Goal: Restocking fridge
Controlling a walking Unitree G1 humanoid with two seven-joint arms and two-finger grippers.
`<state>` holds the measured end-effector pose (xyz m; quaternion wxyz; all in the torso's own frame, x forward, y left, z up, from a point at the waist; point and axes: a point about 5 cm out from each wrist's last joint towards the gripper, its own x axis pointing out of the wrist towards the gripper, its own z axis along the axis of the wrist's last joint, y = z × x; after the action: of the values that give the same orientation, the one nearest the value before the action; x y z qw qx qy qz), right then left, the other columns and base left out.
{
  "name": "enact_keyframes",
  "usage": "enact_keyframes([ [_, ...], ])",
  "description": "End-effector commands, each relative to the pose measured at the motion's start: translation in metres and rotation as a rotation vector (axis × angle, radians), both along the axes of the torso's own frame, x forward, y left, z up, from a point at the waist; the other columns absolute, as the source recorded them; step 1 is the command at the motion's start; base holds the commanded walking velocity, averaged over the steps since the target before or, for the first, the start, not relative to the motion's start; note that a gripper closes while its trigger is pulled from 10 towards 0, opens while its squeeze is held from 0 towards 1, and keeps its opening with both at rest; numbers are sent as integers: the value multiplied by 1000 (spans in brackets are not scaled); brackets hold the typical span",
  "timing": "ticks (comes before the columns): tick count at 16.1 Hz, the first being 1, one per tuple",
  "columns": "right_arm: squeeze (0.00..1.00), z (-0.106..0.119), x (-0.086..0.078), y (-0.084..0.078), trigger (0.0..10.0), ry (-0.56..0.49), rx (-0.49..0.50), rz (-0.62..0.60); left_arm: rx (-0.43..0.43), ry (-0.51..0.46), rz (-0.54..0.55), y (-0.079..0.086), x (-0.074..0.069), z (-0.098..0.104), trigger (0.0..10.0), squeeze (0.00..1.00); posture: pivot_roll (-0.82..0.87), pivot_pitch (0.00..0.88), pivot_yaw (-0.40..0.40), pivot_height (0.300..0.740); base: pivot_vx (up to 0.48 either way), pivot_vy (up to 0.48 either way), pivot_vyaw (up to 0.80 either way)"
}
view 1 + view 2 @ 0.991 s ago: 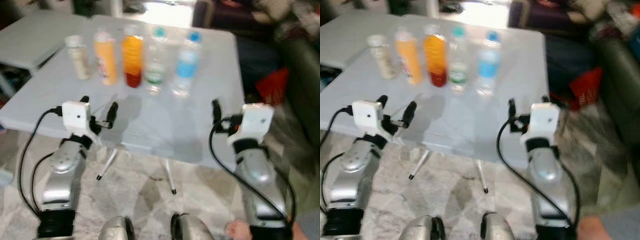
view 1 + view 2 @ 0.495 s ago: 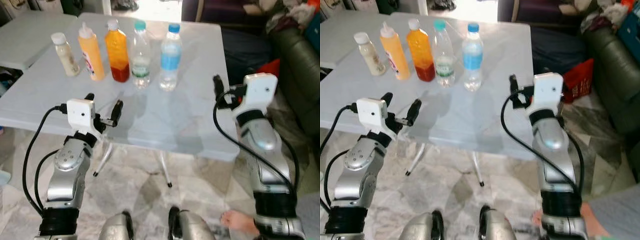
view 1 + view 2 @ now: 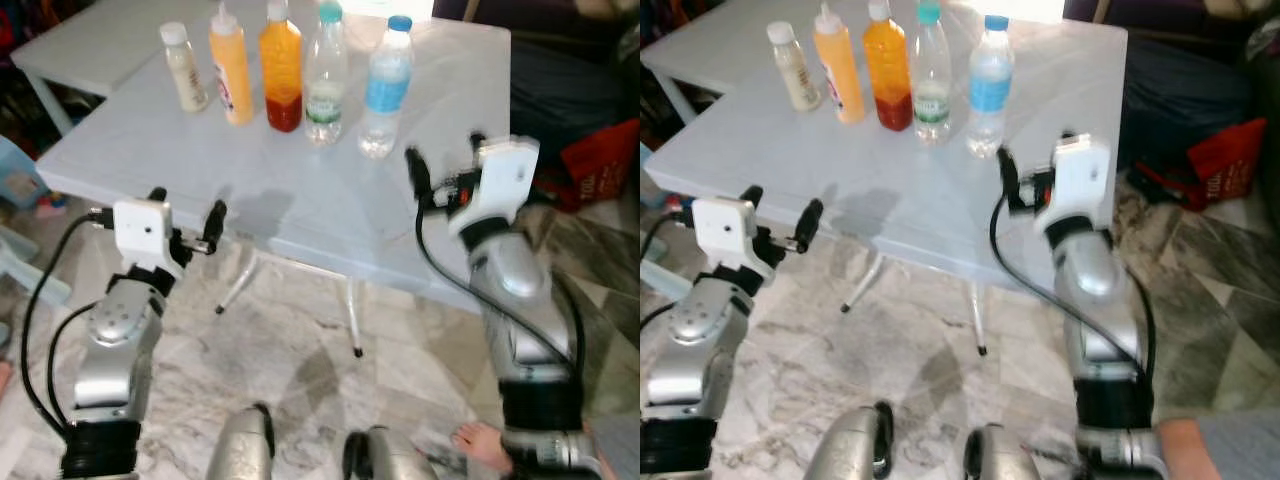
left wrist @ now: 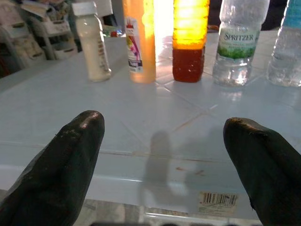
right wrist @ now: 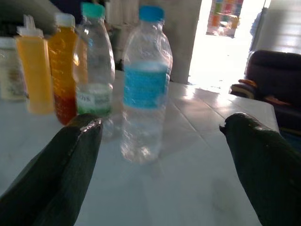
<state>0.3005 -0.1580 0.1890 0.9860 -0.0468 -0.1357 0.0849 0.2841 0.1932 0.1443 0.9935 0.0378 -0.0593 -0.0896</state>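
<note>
Risk: my released right gripper [image 3: 440, 170] could topple the blue-labelled clear plastic water bottle [image 3: 385, 88] near the grey table's [image 3: 300, 200] middle; left gripper [image 3: 185, 212] released.

Table: a white folding table [image 3: 300, 190] with thin metal legs [image 3: 352, 320], in the centre.
Second table: another white table [image 3: 90, 45] at 10 o'clock, touching the first.
Floor: grey marble tiles [image 3: 300, 350].
Sofa: a dark sofa [image 3: 1185, 90] at 2 o'clock, with a red bag [image 3: 1220, 160] beside it.
Light: a bright doorway [image 5: 225, 42] behind the table.
</note>
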Motion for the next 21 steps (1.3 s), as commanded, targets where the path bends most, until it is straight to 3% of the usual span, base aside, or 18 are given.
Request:
enact_keyframes([
  [1,0,4,-9,0,10000,-39,-22,-19,12,-2,-14,2,-3,1,10000,0,-21,120,7,740,0,0,0],
  [4,0,-10,-28,-3,10000,1,-15,-54,6,-18,-13,3,-2,3,10000,0,-40,82,1,740,171,0,0],
  [8,0,-5,-36,-6,10000,-14,-26,-74,-31,-58,-17,-4,2,10,10000,0,-59,53,-13,740,271,0,0],
  [12,0,-8,-54,-15,10000,7,-21,-94,-39,-54,-30,-2,-9,11,10000,0,-63,48,-19,740,342,0,0],
  [17,0,-14,-68,-8,10000,43,-5,-87,-52,-37,-51,-10,-11,6,10000,0,-73,49,-19,740,364,0,438],
  [21,0,-25,-85,-15,10000,99,-18,-136,-48,-26,-31,-3,-17,4,10000,0,-89,43,-19,740,350,0,0],
])
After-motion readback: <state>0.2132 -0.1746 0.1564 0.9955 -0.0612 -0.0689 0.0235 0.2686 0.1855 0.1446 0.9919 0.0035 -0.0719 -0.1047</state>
